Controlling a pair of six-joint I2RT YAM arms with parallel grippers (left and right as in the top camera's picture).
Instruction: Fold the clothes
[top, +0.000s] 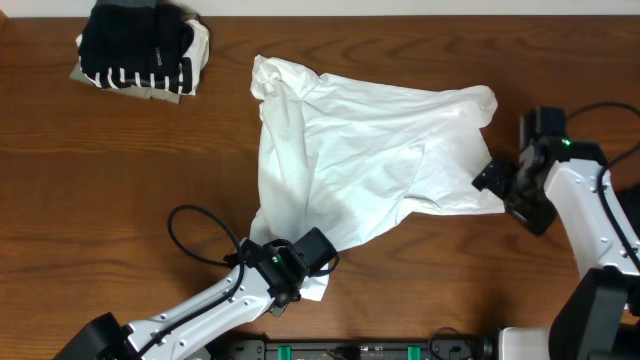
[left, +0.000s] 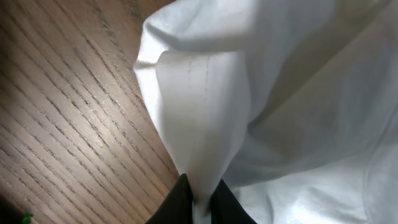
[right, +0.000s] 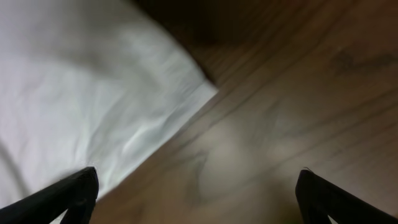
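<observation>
A large white T-shirt (top: 350, 150) lies crumpled across the middle of the wooden table. My left gripper (top: 305, 268) is shut on the shirt's near lower edge; in the left wrist view a pinched ridge of white T-shirt (left: 205, 106) rises from between the two dark fingers (left: 177, 205). My right gripper (top: 500, 185) stands open at the shirt's right edge. In the right wrist view its fingertips (right: 78, 190) are spread wide over bare wood, with the white T-shirt (right: 81, 93) corner at upper left and nothing between them.
A stack of folded clothes (top: 145, 45), black and black-and-white striped on beige, sits at the table's far left corner. A black cable (top: 195, 235) loops on the wood beside the left arm. The table's front edge (top: 350, 345) carries dark fittings.
</observation>
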